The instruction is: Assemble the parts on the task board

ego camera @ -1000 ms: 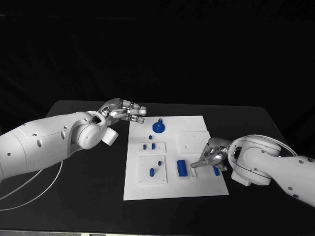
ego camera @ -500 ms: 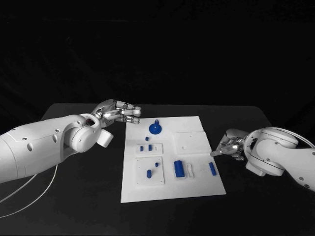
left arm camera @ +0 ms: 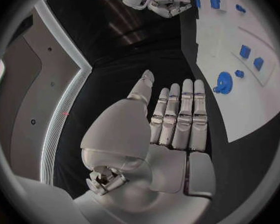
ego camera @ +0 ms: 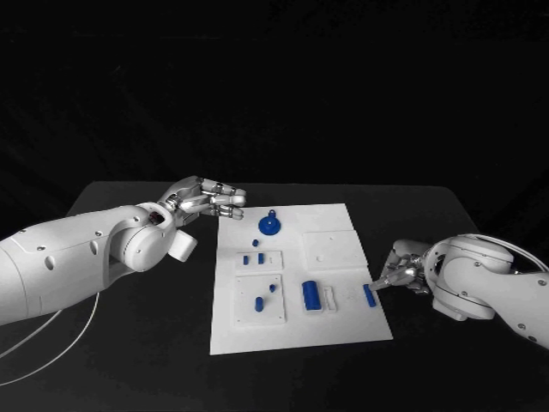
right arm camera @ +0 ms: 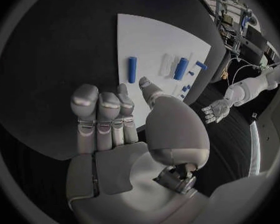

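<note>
Between the two hands on the black tabletop (ego camera: 151, 330), white task board (ego camera: 349, 330) with small blue parts: round piece with tab (ego camera: 271, 225), thick cylinder (ego camera: 310, 294), slim bar (ego camera: 370, 295) just beside right hand (ego camera: 400, 266) fingers. Right hand empty, fingers loosely apart; left hand (ego camera: 207, 196) empty, fingers straight, near board's far corner

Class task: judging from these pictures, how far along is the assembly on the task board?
Early or midway. Several small blue parts sit in the task board's white fixtures. Nothing is in hand: left hand and right hand hold nothing. The slim blue bar and round blue piece lie loose.
</note>
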`<act>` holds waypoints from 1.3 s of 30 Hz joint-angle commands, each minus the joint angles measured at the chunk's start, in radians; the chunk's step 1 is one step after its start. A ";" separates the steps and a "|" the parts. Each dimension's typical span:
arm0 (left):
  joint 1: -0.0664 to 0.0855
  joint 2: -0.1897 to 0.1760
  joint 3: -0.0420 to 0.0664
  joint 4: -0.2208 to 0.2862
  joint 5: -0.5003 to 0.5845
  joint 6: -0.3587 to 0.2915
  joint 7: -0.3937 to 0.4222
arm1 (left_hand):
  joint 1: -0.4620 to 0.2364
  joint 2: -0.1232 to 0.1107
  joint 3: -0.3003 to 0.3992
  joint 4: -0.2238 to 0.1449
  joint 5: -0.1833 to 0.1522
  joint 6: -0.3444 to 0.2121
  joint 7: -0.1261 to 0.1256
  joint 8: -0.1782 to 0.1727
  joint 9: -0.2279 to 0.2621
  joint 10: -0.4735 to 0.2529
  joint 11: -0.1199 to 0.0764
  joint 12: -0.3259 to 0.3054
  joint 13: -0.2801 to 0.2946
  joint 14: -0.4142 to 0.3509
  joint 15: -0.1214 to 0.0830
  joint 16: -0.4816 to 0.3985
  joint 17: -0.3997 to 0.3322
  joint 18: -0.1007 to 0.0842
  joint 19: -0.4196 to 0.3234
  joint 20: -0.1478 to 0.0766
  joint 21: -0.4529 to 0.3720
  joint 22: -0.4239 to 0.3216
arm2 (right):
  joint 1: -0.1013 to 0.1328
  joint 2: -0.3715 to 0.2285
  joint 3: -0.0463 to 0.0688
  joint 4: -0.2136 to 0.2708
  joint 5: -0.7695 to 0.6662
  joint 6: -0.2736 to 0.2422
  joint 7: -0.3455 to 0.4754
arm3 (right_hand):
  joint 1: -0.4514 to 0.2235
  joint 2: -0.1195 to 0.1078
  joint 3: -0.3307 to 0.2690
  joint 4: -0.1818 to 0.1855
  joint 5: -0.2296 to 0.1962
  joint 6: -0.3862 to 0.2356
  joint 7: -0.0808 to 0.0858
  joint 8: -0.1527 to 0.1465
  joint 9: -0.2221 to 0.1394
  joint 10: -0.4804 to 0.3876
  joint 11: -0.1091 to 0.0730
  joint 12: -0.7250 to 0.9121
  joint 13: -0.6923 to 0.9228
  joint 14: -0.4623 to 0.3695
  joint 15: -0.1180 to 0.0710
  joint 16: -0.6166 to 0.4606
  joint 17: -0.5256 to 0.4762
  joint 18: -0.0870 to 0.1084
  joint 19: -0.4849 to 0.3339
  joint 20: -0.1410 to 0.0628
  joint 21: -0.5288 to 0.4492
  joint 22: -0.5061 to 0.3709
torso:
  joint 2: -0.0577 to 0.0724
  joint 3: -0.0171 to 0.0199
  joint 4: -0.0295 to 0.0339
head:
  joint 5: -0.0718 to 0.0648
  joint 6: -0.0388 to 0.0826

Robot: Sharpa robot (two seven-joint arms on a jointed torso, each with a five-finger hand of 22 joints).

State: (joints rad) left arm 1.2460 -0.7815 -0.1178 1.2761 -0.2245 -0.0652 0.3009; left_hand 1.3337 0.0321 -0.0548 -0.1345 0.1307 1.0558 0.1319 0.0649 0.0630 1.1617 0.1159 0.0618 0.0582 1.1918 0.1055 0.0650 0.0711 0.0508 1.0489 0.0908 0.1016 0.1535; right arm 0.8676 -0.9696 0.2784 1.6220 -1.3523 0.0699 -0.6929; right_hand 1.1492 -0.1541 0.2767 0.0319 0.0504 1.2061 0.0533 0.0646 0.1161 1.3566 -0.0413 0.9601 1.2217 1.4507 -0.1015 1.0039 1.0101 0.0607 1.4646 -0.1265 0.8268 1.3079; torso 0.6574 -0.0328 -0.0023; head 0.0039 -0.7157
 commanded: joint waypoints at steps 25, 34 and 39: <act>-0.001 -0.005 -0.011 0.010 -0.018 -0.009 0.002 | -0.004 0.003 -0.020 0.006 0.000 -0.009 0.004 -0.002 0.000 -0.003 0.002 -0.001 0.000 0.003 0.003 -0.002 -0.001 -0.007 0.001 0.001 0.004 0.000 | -0.040 0.101 -0.041 -0.088 -0.158 -0.005 -0.031 | -0.007 -0.006 0.022 0.013 -0.002 0.015 -0.013 0.000 0.081 0.002 -0.004 -0.005 0.004 0.005 -0.001 0.004 0.003 -0.012 0.050 -0.001 0.008 0.101 | 0.001 0.0004 0.0011 | 0.011 -0.007; -0.001 -0.005 -0.011 0.010 -0.017 0.002 -0.012 | -0.003 0.002 -0.023 0.009 -0.003 -0.013 0.006 -0.002 -0.001 -0.006 0.003 -0.001 0.000 -0.001 0.004 -0.002 -0.001 -0.007 -0.001 0.002 0.003 -0.001 | -0.041 0.136 -0.077 -0.113 -0.177 0.024 -0.033 | 0.034 0.022 0.085 -0.081 0.055 -0.021 -0.001 -0.001 0.077 -0.010 0.003 -0.014 0.000 0.004 0.004 0.000 -0.002 -0.010 0.048 0.004 0.006 0.100 | 0.001 -0.0003 0.0016 | 0.012 -0.008; -0.001 -0.007 -0.011 0.010 -0.019 0.006 -0.020 | -0.001 0.001 -0.023 0.010 -0.003 -0.016 0.007 -0.001 0.000 -0.009 0.004 -0.001 0.000 -0.003 0.005 -0.001 -0.001 -0.007 -0.003 0.003 0.003 -0.002 | -0.041 0.139 -0.091 -0.118 -0.168 0.053 -0.035 | 0.027 0.014 0.195 -0.215 0.400 -0.083 0.032 -0.002 0.023 -0.034 0.010 -0.037 -0.016 0.000 0.011 -0.003 -0.004 -0.002 0.043 0.010 0.002 0.101 | 0.001 -0.0001 -0.0001 | 0.015 -0.009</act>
State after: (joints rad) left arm 1.2444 -0.7881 -0.1298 1.2830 -0.2412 -0.0741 0.2865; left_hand 1.3337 0.0321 -0.0742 -0.1267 0.1307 1.0485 0.1390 0.0649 0.0630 1.1591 0.1185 0.0618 0.0582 1.1917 0.1055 0.0650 0.0710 0.0514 1.0489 0.0909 0.1016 0.1533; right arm 0.8589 -0.8345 0.2139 1.5259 -1.5116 0.0446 -0.6839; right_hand 1.1647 -0.1503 0.3849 -0.1052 0.4147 1.1809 0.0561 0.0656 0.7971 1.3272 -0.0301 0.9269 1.2078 1.4516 -0.0956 1.0038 1.0065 0.0607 1.4671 -0.1241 0.8307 1.3075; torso 0.6581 -0.0329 -0.0016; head 0.0178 -0.7242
